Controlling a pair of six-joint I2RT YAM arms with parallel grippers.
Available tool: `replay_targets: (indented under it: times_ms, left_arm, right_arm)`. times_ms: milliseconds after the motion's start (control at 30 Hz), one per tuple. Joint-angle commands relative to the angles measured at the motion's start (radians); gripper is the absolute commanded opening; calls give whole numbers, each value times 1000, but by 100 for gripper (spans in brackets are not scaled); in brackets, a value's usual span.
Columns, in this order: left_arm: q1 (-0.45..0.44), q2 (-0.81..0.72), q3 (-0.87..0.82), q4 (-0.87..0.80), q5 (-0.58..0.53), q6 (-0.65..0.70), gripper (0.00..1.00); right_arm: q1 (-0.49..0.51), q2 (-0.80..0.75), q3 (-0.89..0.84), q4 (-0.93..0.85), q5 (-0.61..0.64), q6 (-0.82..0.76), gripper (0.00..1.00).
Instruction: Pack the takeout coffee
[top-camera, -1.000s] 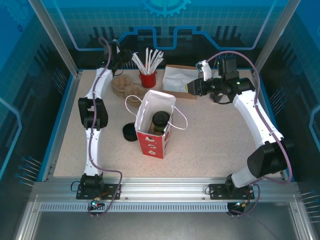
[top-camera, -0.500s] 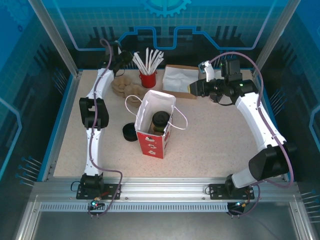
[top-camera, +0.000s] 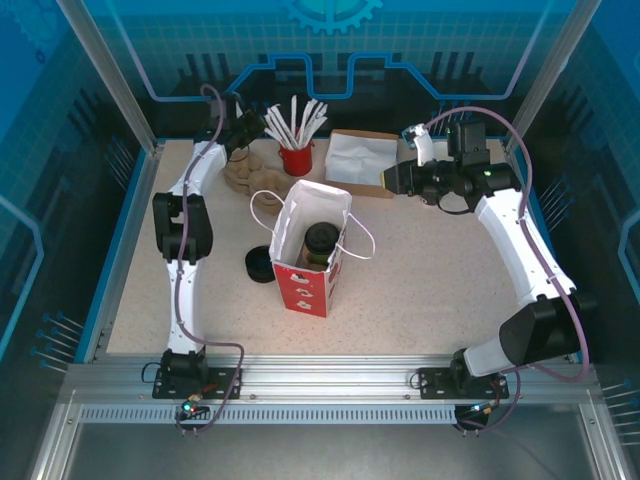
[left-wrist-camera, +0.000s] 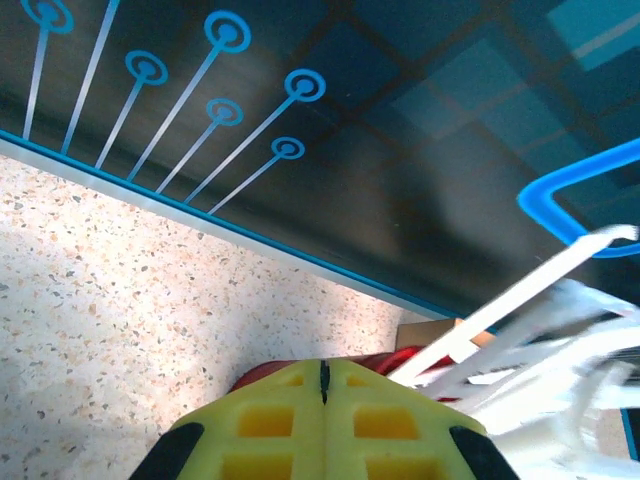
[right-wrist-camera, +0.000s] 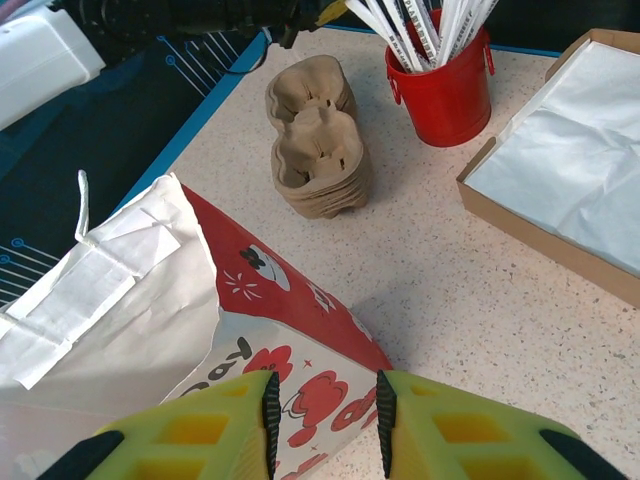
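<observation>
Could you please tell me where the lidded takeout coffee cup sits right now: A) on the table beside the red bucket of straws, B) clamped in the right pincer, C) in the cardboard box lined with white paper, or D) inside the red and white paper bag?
D: the top view shows the takeout coffee standing inside the open paper bag, its black lid visible through the bag's mouth.

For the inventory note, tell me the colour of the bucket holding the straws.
The bucket is plain red, seen best in the right wrist view.

takeout coffee (top-camera: 320, 241) in bag (top-camera: 305, 286), lids (top-camera: 259, 264) leftward
</observation>
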Motion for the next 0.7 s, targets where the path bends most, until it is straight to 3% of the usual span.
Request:
replay_targets:
  times_ms: [0,233,267,300,400,600,667]
  left_arm:
    - [-4,-90,-32,38,25,22,0]
    - [-5,-148,-94,48,23,36,0]
    - [-7,-153,-98,43,12,43,3]
    - [-7,-153,-96,29,-1,46,13]
    - [-7,-142,-90,-2,-23,42,30]
    - [-16,-105,-87,2,-19,1,42]
    - [-20,-94,-83,6,-24,-5,42]
  right_arm:
    - [-14,-26,-6,-9,-24,-18,35]
    - [-15,-27,-8,-9,-24,-18,35]
    - [-15,-27,-7,-9,-25,-18,35]
    - [-15,-26,-7,-9,-26,-19,35]
    - [-16,-23,-8,-6,-28,-15,35]
    - [-16,-16,-5,-4,-30,-14,35]
    - [-17,-15,-3,-6,-31,-14,35]
